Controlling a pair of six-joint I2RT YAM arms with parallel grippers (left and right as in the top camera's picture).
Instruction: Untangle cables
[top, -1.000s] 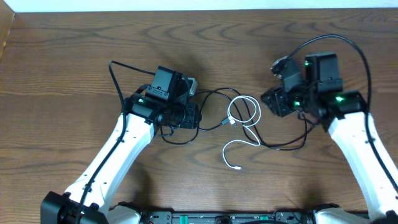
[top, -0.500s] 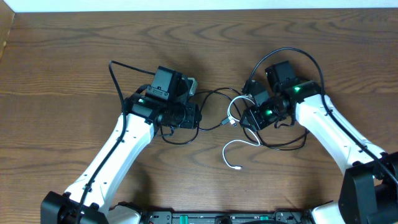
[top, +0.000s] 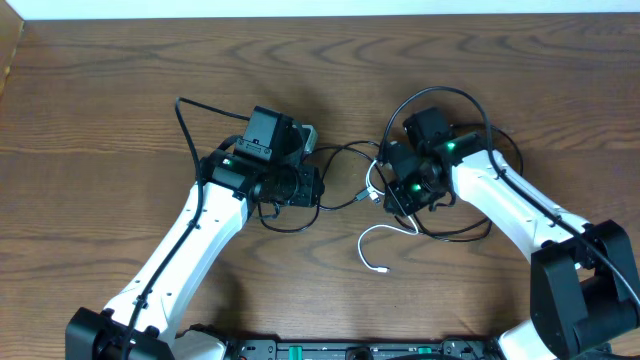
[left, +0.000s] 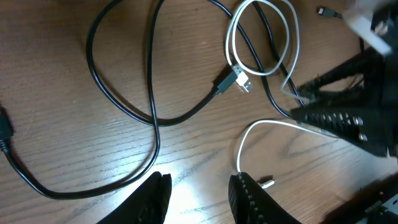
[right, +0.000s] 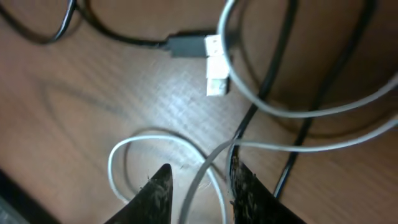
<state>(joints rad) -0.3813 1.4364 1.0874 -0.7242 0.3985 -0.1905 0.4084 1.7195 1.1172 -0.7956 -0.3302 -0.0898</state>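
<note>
Overhead, left to right. Left gripper (left: 200, 182) beside the black loops, jaws part open, empty. Middle of the table (top: 120, 80): cables (top: 372, 197) in one loose tangle. Count: white cable (left: 239, 152) x1, black cable (left: 225, 84) at least x2, exact split unreadable. Right gripper (right: 200, 171) low over the knot, jaws part open, straddling the white cable, no clamp visible. Close on white only, keep black out of the jaws, lift slowly, draw right.

Overhead top-down; wrist views close on cables (right: 185, 45)
</note>
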